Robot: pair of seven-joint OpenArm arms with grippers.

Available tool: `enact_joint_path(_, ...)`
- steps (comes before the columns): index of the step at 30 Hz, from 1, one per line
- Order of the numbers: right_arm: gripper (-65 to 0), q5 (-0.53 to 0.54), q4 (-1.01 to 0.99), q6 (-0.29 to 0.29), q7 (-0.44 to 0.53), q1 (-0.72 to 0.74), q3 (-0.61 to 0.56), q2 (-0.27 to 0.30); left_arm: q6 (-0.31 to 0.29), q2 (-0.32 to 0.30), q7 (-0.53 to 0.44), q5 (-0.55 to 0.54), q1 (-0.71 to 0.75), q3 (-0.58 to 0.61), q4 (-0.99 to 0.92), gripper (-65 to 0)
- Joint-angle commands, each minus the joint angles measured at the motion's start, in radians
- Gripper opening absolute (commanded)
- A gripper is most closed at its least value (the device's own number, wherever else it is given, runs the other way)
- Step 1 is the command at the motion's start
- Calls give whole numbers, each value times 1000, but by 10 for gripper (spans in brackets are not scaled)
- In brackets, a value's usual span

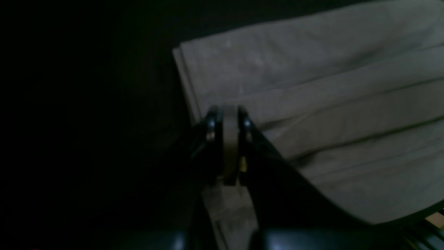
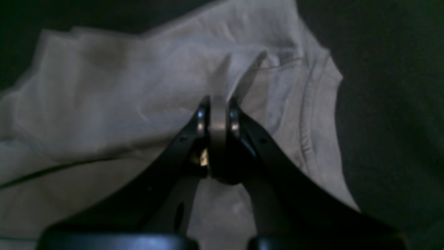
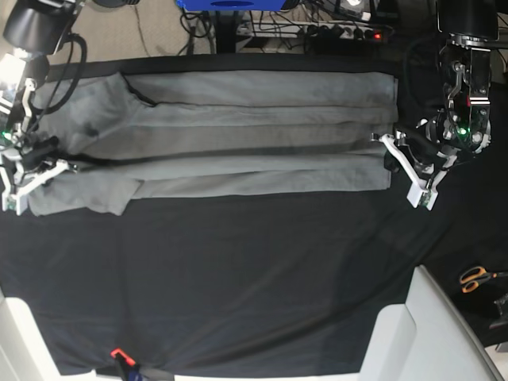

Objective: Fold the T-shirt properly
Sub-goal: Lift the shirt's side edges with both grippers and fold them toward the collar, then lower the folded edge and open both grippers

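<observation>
Both end effectors [image 1: 229,146] [image 2: 218,139] pinch T-shirt [image 3: 254,131] end edges.

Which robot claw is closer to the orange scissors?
The left claw. It grips the T-shirt hem on the same side as the scissors, which lie nearer the front. The right claw pinches the collar end, across the whole shirt.

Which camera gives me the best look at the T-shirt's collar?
The right wrist view: the T-shirt's ribbed collar curves beside the shut right gripper. The base view shows the whole shirt, with the collar end tiny. The left wrist view shows only the hem end.
</observation>
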Motion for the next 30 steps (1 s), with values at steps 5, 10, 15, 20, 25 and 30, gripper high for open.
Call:
enact_joint_path(5,-650,1,76,2,-49,-16,26,10,-1,-18,-15,-3,-11,-7,19,-650)
enact_joint_path(10,-650,-1,114,2,-66,-47,26,-15,-1,-15,-15,-3,-11,-4,19,-650)
enact_joint_path(15,-650,-3,137,2,-89,-59,26,-44,-1,-13,-16,-3,1,-2,17,-650)
enact_joint_path(20,-650,-3,170,-1,-99,-88,26,-53,-1,-12,-18,33,16,-2,13,-650)
enact_joint_path(25,-650,-1,163,-1,-106,-94,26,-54,-6,33,-19,152,33,-2,13,-650)
enact_joint_path(30,-650,-1,171,-1,-109,-114,26,-57,-7,65,-19,186,33,-2,14,-650)
